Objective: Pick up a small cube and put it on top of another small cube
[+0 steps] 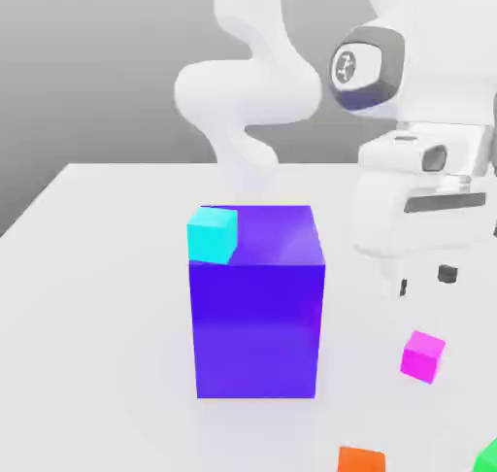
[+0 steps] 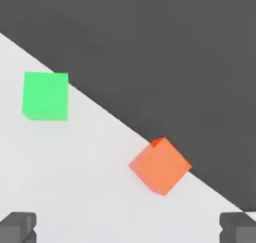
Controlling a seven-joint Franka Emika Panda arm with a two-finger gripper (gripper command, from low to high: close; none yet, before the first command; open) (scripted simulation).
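The small cube (image 1: 423, 354) is bright magenta-pink and rests on the white table (image 1: 97, 295) at the exterior view's right. My gripper (image 1: 425, 281) hangs just above it and a little behind, apart from it. In the hand view the gripper (image 2: 128, 232) is open, its two dark fingertips (image 2: 17, 228) stand far apart, and nothing lies between them. A small cyan cube (image 1: 213, 234) sits on the top near corner of the big blue-violet block (image 1: 256, 334).
An orange cube (image 1: 361, 458) (image 2: 160, 166) lies near the table's front edge, a green cube (image 1: 488, 455) (image 2: 45, 95) beside it. The table edge (image 2: 125, 122) runs just past the orange cube. The big block stands to the exterior view's left of the gripper.
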